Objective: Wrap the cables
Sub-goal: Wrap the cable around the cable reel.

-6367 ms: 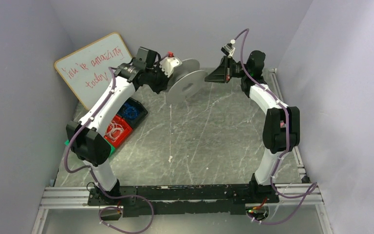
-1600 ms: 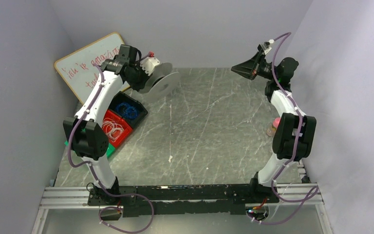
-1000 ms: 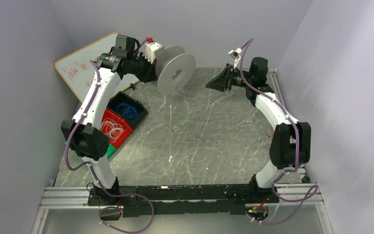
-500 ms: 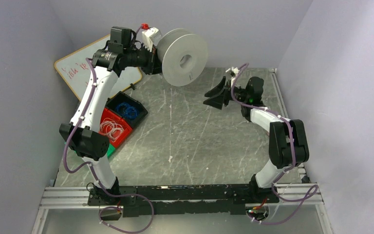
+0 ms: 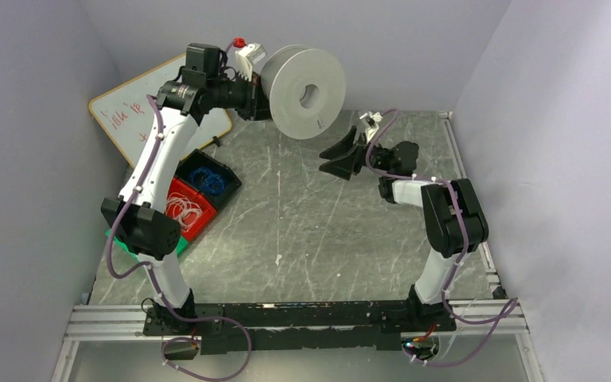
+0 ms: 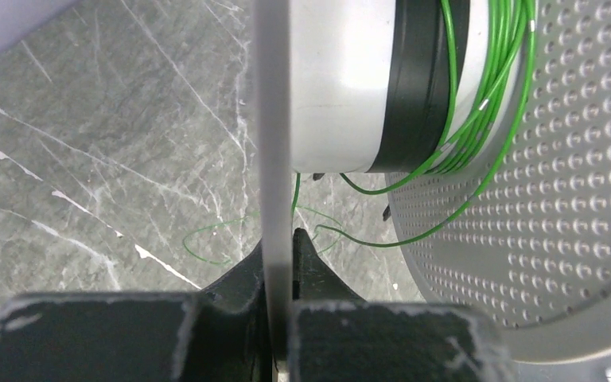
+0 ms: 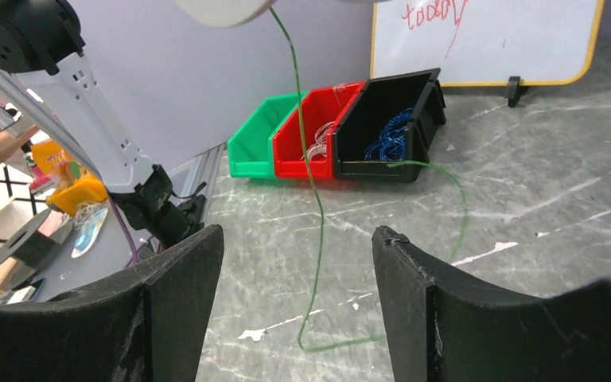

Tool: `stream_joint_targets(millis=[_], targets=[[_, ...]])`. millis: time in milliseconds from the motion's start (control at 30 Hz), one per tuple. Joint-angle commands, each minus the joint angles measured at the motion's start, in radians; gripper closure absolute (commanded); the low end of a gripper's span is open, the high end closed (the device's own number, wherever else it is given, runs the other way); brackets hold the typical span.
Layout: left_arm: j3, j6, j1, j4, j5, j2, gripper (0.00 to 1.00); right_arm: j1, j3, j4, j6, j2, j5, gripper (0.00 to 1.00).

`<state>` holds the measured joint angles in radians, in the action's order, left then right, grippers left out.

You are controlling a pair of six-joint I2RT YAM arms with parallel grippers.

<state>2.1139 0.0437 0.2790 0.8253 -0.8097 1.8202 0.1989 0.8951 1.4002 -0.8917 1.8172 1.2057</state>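
Left pincer [image 6: 274, 255] clamps perforated spool [image 5: 294, 79] by its flange; right pincer [image 7: 296, 235] gapes empty, green cable [image 7: 306, 159] ahead; whiteboard [image 7: 485, 48] reads "today".

Overhead, a fixed camera looks down from behind the arm bases across the whole table [image 5: 326, 239]. The left wrist camera peers along the left gripper [image 6: 277, 247], tight against the spool [image 6: 342, 79] just ahead. The right wrist camera looks low between the fingers of the right gripper [image 7: 298, 239] toward bins [image 7: 342, 127] and whiteboard [image 7: 485, 40] beyond, both also seen from overhead.
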Motion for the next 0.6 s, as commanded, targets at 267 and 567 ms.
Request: stream_joint_targets(millis=[267, 567], targets=[[-0.017, 0.120, 0.014, -0.137, -0.089, 0.003, 0.98, 0.072, 0.035, -0.169, 0.199, -0.053, -0.100, 0.28], [-0.033, 0.156, 0.032, -0.159, -0.109, 0.000, 0.98, 0.096, 0.036, -0.238, 0.262, -0.046, -0.115, 0.29]])
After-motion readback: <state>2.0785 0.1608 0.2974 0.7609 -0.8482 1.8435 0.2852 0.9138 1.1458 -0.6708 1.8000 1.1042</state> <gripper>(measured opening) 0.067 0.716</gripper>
